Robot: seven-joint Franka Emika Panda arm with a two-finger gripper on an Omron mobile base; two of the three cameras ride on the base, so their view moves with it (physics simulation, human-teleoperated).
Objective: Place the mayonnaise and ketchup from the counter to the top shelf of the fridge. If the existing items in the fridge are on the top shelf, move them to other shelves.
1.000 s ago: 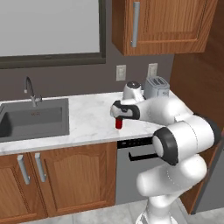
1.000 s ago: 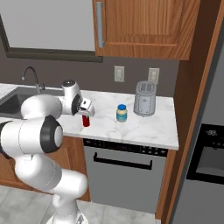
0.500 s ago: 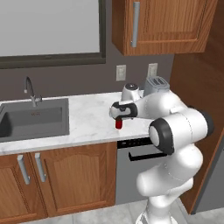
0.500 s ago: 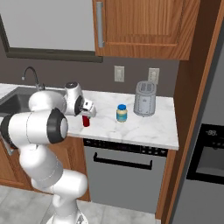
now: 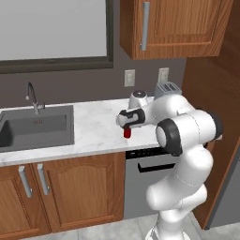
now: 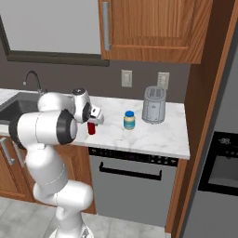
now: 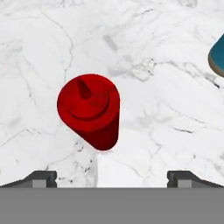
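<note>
Ketchup (image 7: 91,109): slim glossy red squeeze bottle, round shoulder, tapered nozzle, standing upright on the counter (image 6: 153,137), a white marble-look slab with grey veining over brown wood cabinets. In the right base view the ketchup (image 6: 91,128) sits left of the mayonnaise (image 6: 129,120), a squat jar with creamy contents, blue label band and a blue-looking lid; the 2 are apart. A rounded metal-grey toaster (image 6: 154,104) stands right of the mayonnaise, near the back wall. A dark grey sink (image 5: 35,129) with a curved faucet lies well left of the ketchup.

Arm: white, dark joints, elbow folded, hand pointing down over the ketchup (image 5: 127,132). Gripper (image 7: 112,177) hovers just above the bottle, jaws spread wide, both tips clear of it, gripping nothing. Bottle sits left of centre between the tips in the hand view.
</note>
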